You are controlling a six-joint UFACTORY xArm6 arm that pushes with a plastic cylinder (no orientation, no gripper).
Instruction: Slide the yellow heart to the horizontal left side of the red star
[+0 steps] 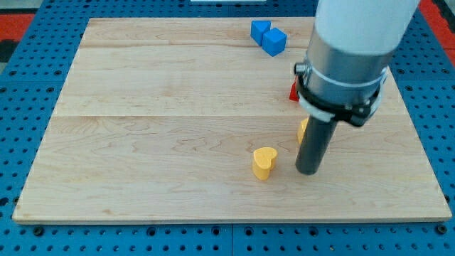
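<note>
The yellow heart (264, 162) lies on the wooden board (178, 121), below the board's middle towards the view's right. My tip (308, 171) stands just to the heart's right, a small gap apart. The red star (293, 92) shows only as a sliver at the arm's left edge, above and to the right of the heart. The arm hides the rest of it.
A blue triangle and a blue cube sit together near the board's top edge. A yellow block (303, 129) peeks out beside the rod, mostly hidden. The arm covers the area where green and red blocks were.
</note>
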